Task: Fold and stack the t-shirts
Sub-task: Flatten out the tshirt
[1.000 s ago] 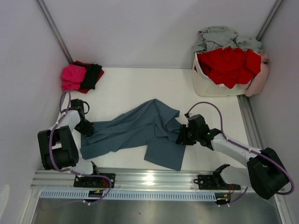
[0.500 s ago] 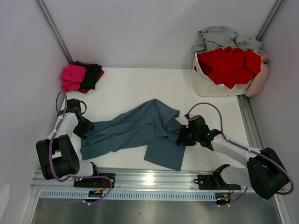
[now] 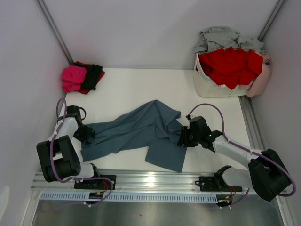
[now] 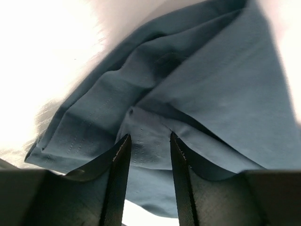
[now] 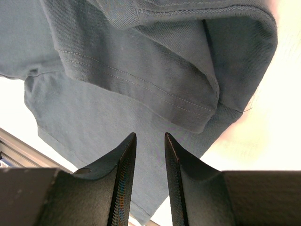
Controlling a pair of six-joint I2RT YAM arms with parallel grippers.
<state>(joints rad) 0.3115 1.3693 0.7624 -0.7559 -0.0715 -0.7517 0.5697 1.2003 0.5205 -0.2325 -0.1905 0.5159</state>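
Top external: your left gripper [image 3: 87, 134] shifted along the shirt [image 3: 141, 129] edge, fingers open; right gripper [image 3: 183, 139] unmoved, grip unclear, so you're still flattening.

We log the left arm [image 3: 59, 151] folded tight beside its base, the left claw [image 3: 87, 133] low and pointing right, its fingers [image 4: 115, 179] parted. The right arm [image 3: 233, 148] reaches low leftward, and the right claw [image 3: 182, 138] has its fingers narrowly apart.
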